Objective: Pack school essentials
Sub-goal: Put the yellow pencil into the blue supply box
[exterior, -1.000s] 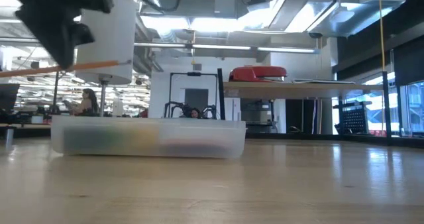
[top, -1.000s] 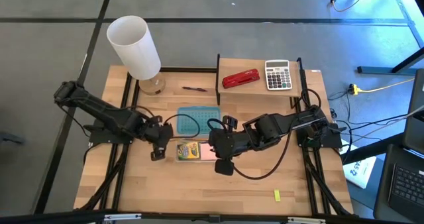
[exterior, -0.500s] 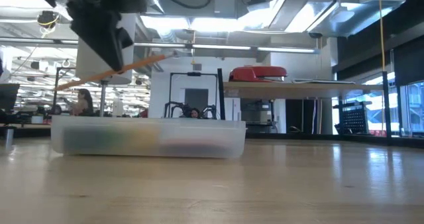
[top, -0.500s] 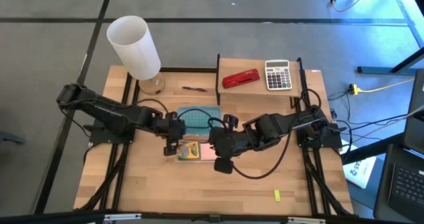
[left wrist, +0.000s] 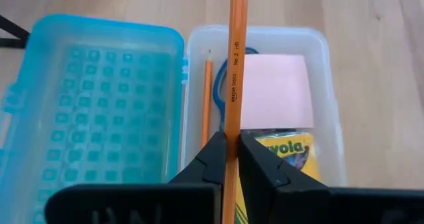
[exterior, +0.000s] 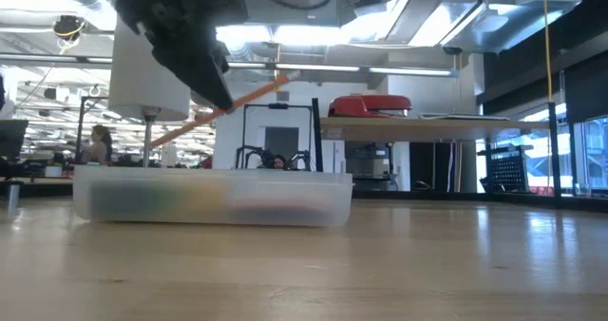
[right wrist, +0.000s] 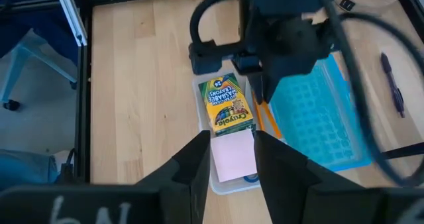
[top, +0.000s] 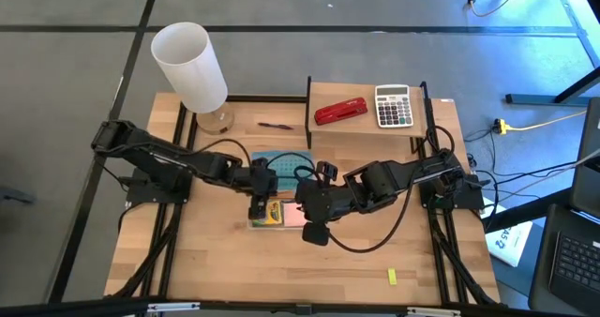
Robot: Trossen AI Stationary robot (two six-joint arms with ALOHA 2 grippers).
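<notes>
My left gripper [left wrist: 230, 159] is shut on an orange pencil [left wrist: 234, 71] above the clear pencil-box tray [top: 281, 214]. The tray's blue lid [left wrist: 93, 98] lies open beside it. Inside the tray lie a pink sticky-note pad [left wrist: 271, 91], a green-yellow crayon box [right wrist: 228, 105], a second orange pencil [left wrist: 207, 98] and a blue scissors handle [left wrist: 222, 71]. My right gripper [right wrist: 232, 161] is open and hovers over the tray's right end, touching nothing. The dark-red pen [top: 275, 126] and the tiny yellow block [top: 393, 277] lie on the table. My left gripper pinches the orange pencil's shaft [left wrist: 232, 134] between its two fingers, coming from above. The pencil runs forward out between the fingers. It is lifted clear above the tray and slants, as the pencil [exterior: 237, 101] shows in the low view.
A tall white lamp [top: 192, 68] stands at the far left. On a raised shelf at the far right sit a red stapler [top: 340, 112] and a grey calculator [top: 394, 106]. Bare wood [top: 216, 270] lies toward the near edge.
My left gripper has carried the pencil toward the table's right, from left of the tray to over it. The pencil has tipped from nearly level to a clear slant. My right gripper has stayed where it was.
</notes>
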